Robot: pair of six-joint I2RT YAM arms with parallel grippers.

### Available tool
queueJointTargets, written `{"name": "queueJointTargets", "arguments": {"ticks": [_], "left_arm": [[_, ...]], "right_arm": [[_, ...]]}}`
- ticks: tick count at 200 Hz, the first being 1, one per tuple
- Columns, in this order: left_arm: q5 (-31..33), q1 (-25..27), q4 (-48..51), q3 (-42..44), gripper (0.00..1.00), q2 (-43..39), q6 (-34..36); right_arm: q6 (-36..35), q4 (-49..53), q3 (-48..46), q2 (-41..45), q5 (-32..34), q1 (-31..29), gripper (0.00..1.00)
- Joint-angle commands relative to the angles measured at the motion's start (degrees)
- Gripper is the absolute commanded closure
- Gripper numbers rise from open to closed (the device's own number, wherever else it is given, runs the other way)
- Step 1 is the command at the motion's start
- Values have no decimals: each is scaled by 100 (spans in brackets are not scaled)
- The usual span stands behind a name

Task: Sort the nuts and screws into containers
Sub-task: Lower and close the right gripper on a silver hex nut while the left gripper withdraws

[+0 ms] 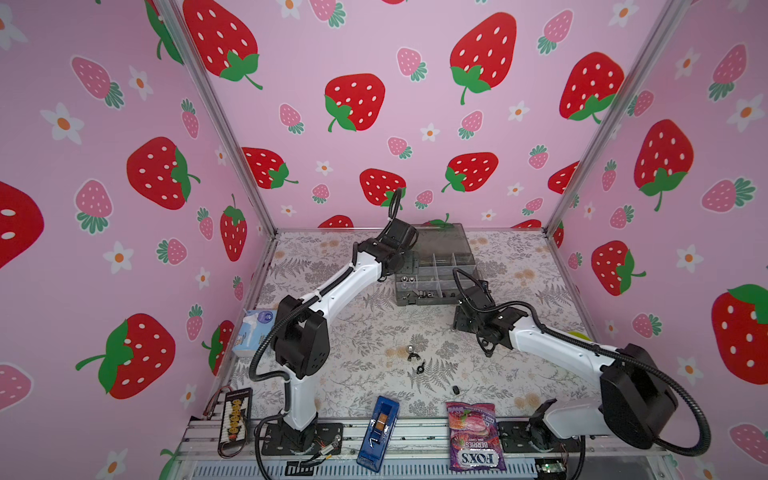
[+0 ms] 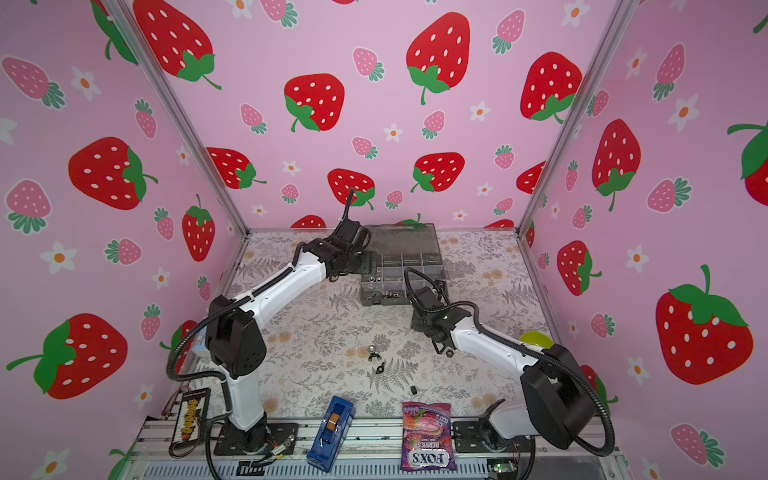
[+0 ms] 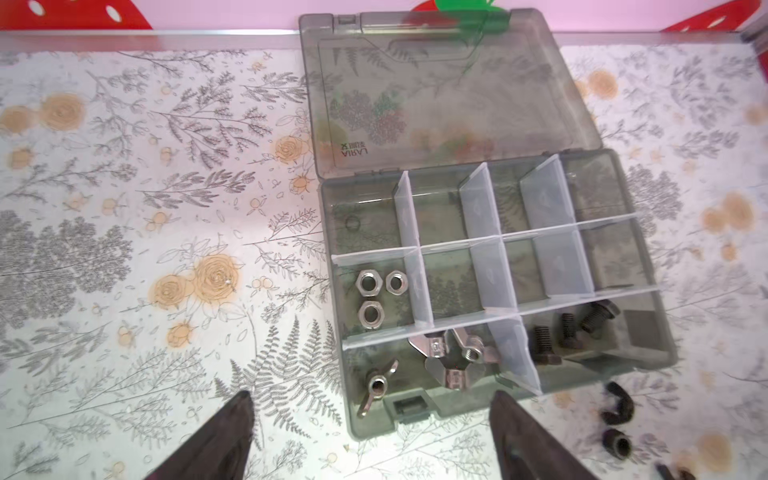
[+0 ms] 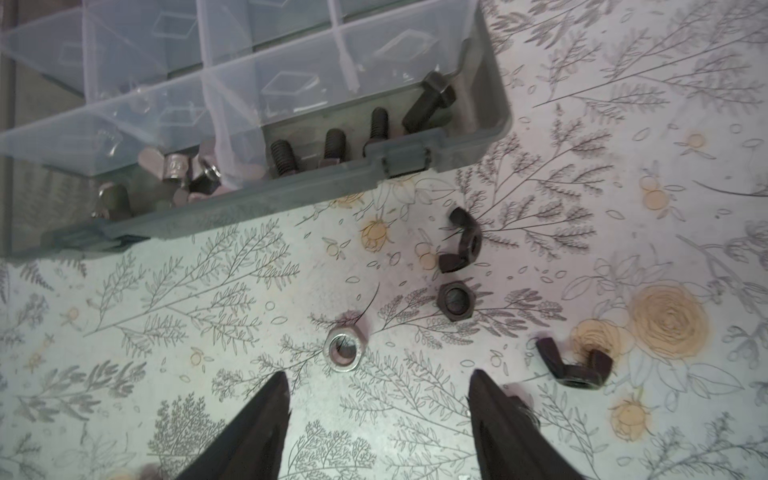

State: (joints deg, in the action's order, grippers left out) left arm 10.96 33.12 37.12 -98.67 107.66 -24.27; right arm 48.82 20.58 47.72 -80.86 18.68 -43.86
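The grey organiser box lies open at the back of the table, seen in both top views. Its containers hold three silver hex nuts, silver wing nuts and black screws. My left gripper hangs open over the box's front corner, holding nothing. My right gripper is open just above the table beside the box, with nothing between its fingers. A silver hex nut lies just ahead of it, with a black hex nut and two black wing nuts nearby.
More loose nuts and a small black piece lie mid-table. A blue narrow box and a purple candy bag sit at the front edge. A tissue pack stands at the left wall.
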Motion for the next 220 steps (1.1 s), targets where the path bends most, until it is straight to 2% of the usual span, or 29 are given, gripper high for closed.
{"name": "queueJointTargets", "arguments": {"ticks": [1,47,95,150,204,220], "left_arm": [[301,8,-238,609,1,-452,-242],[670,-8,-584,1896,1,-1421,-585],[1039,-41,-978,3087,1,-2294,-931],[1205,-61,-1226,4069,1,-2960,-1240],[1374,-101,-1309,4700,1,-3442,-1456],[1376,-102,-1300,4807,1,-3518,-1515]], "right_arm": [[133,103,156,-317,-316,-57,38],[17,232,529,-1024,-739,-62,45],[-161,670,1124,-1597,-756,15,47],[-224,1027,1305,-1821,-620,155,48],[-375,912,1303,-1951,-844,289,48],[-418,904,1316,-2024,-892,320,52]]}}
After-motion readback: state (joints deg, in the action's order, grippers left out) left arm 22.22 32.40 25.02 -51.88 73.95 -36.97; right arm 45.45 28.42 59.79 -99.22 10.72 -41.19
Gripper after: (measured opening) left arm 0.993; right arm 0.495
